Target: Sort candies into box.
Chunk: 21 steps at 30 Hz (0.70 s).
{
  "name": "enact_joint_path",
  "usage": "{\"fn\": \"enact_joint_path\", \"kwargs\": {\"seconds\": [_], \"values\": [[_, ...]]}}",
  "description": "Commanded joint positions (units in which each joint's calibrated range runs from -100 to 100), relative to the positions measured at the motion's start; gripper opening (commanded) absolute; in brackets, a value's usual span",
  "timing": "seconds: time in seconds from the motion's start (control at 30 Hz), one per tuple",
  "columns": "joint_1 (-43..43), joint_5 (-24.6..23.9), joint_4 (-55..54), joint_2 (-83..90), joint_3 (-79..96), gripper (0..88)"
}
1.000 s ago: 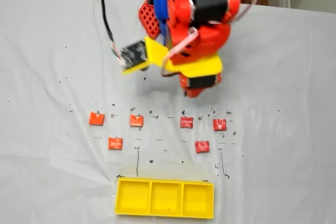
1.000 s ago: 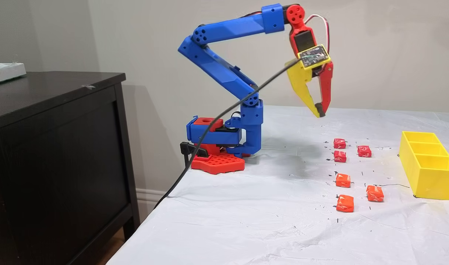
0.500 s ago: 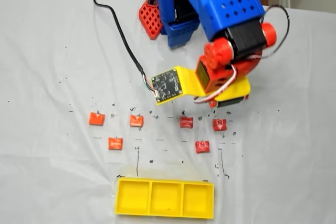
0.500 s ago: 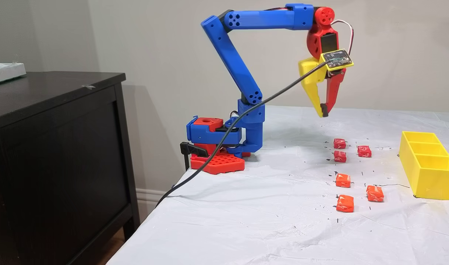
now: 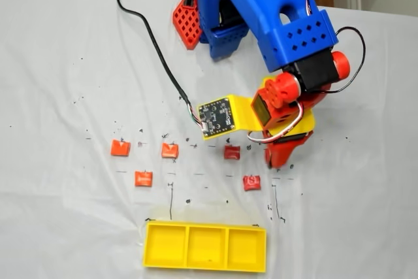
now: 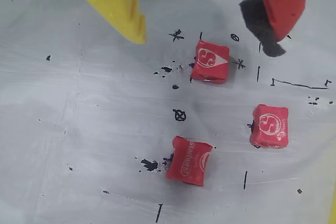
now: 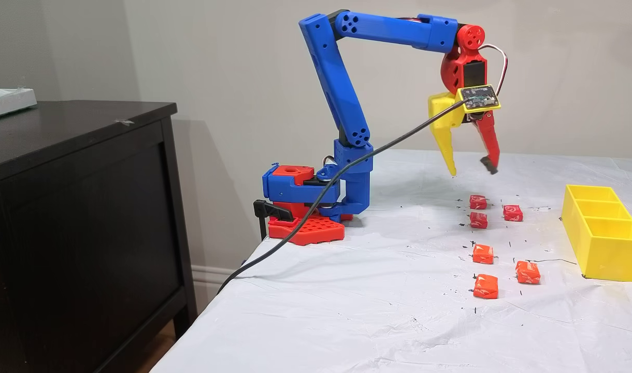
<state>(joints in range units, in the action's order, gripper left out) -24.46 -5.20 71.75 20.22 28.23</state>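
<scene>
Candies all lie on the white cloth, none yet in the yellow box, and the gripper hangs above the red ones with jaws wide, so it looks set to drop and pinch one.

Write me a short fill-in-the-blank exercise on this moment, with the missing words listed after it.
1. The gripper hangs above the red candies with its jaws ____.
2. The yellow box has ____ compartments, none holding a candy.
3. In the wrist view, ____ red candies lie on the white cloth.
4. The orange candies number ____ in the fixed view from above.

Missing words: open; three; three; three
</scene>
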Motion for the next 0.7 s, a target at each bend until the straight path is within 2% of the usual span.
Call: {"fn": "enact_joint_path", "kwargs": {"seconds": [0.0,0.3,0.67], "values": [[-1.1,0.2,-1.5,-1.0,-3.5,30.6],[-1.7,-0.1,-4.2,-9.4,-9.2,33.3],[-3.0,0.5,-7.3,-12.4,-7.5,29.5]]}}
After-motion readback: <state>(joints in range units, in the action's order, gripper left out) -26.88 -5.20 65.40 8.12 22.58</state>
